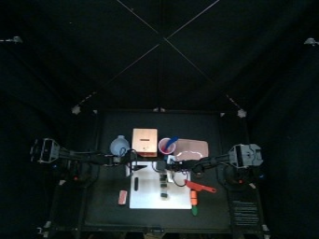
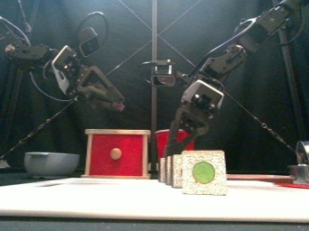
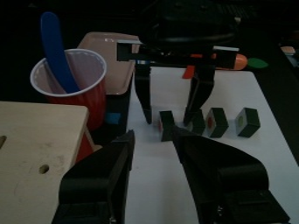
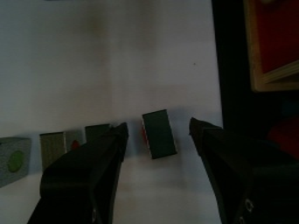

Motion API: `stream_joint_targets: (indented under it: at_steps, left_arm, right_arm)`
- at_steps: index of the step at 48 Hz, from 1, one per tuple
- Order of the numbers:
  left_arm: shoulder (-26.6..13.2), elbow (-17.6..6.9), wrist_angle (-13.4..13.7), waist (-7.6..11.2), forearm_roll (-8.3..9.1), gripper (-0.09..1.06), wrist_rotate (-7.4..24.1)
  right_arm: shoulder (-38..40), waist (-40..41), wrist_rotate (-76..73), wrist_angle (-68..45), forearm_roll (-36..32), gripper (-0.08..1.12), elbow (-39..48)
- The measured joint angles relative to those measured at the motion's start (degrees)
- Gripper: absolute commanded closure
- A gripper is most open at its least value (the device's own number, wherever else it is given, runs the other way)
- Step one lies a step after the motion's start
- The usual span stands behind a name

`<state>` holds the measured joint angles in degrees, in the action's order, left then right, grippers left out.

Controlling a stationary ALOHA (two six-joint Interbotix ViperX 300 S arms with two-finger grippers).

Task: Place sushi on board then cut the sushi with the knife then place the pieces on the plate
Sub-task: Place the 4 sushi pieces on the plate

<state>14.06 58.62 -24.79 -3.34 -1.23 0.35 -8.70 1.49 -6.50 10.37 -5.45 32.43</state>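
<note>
We are seeing the sushi pieces (image 2: 203, 171) standing upright in a short row on the white cutting board (image 2: 85, 195), each a little apart from its neighbour. The nearest one is showing its green-centred face toward the front edge. The right gripper (image 4: 159, 129) is reaching down at the far end of that row, and its jaws are standing apart on either side of the end piece (image 3: 167, 125). In the right wrist view a strip of white board is showing between each jaw and the piece, so the gripper is straddling it without touching. The left gripper (image 3: 153, 140) is hanging in the air at the left, higher than the wooden box (image 2: 117, 153) with its red drawer front, well apart from the sushi, its jaws spread with nothing between them. The blue knife (image 3: 54, 48) is standing in the red cup (image 3: 73, 86), which is sitting just behind the board beside the box. The pink tray (image 1: 189, 147) is lying just beside the cup, toward the right. The blue-grey bowl (image 2: 51, 163) is resting left of the box, and an orange toy (image 1: 203, 187) is lying on the table (image 1: 106, 182) by the board's right edge.
</note>
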Motion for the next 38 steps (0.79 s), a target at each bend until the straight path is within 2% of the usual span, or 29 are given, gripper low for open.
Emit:
stream_joint_targets:
  at_steps: [5, 12, 16, 23, 38]
  left_arm:
    - [0.09, 0.09, 0.09, 0.09, 0.0, 0.19, 0.0]
    - [0.0, 0.09, 0.0, 0.09, 0.0, 0.19, 0.0]
    - [0.09, 0.09, 0.0, 0.18, 0.0, 0.19, 0.0]
    - [0.0, 0.09, 0.26, 0.26, 0.0, 0.19, 0.0]
    - [-0.35, 0.09, 0.35, 0.26, 0.0, 0.19, 0.0]
  right_arm:
    - [-1.32, 0.0, 0.0, 1.14, -0.26, 0.22, -0.79]
    - [-1.85, 0.0, 0.09, 2.81, -0.62, 0.43, -1.58]
    - [-1.67, 0.0, -0.18, 4.13, -0.44, 0.52, -1.58]
    - [1.23, 0.62, -0.09, 7.56, 0.35, 0.53, -0.88]
    - [15.73, 7.21, -0.26, 15.21, 2.81, 0.53, 5.98]
